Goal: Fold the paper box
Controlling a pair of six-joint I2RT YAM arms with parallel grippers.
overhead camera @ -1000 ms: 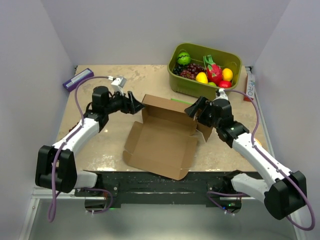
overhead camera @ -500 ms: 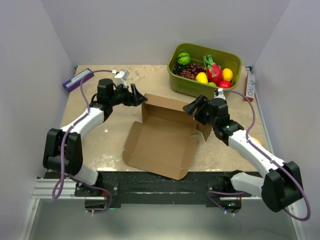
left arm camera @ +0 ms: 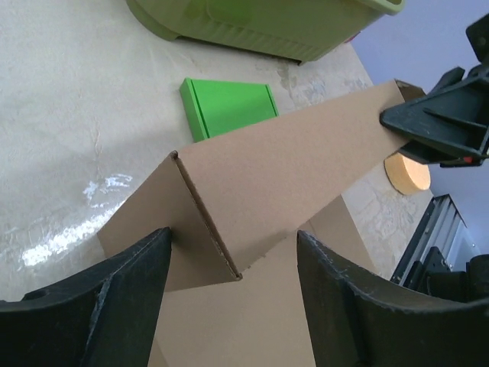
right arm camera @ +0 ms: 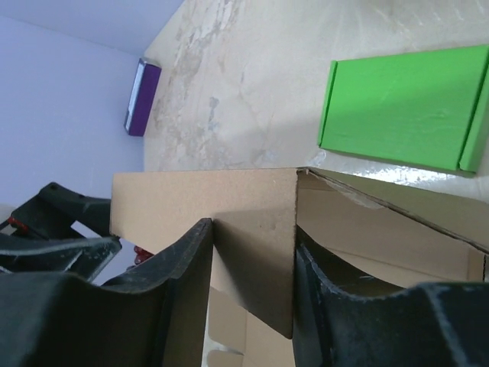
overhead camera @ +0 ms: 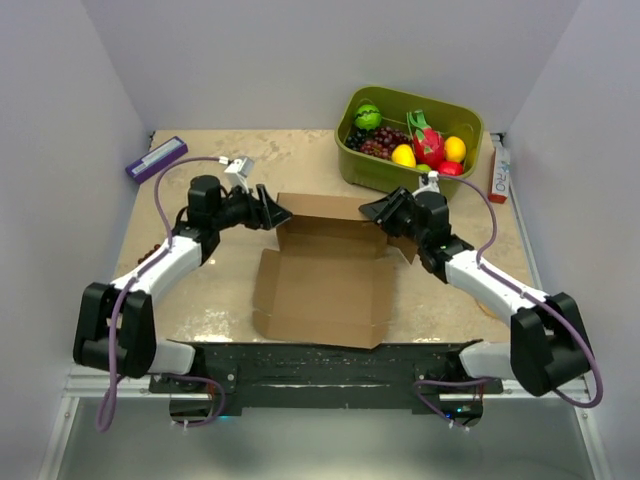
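Note:
The paper box (overhead camera: 325,280) is a brown cardboard sheet lying open in the middle of the table, with its back wall (overhead camera: 328,208) standing up. My left gripper (overhead camera: 272,213) is open at the wall's left end. In the left wrist view (left arm camera: 233,237) its fingers (left arm camera: 99,298) straddle the corner where the wall (left arm camera: 290,168) meets a side flap. My right gripper (overhead camera: 373,209) is closing at the wall's right end. In the right wrist view (right arm camera: 252,229) a cardboard flap (right arm camera: 256,252) lies between its fingers (right arm camera: 176,298).
An olive-green fruit bin (overhead camera: 410,135) stands behind the box at the back right. A flat green box (left arm camera: 229,103) lies just behind the back wall and also shows in the right wrist view (right arm camera: 405,107). A purple box (overhead camera: 156,158) lies at the back left. A white and red pack (overhead camera: 497,170) lies at the right edge.
The box has turned square to the table's front edge and its back wall stands straighter. The right gripper has closed in on the wall's right end.

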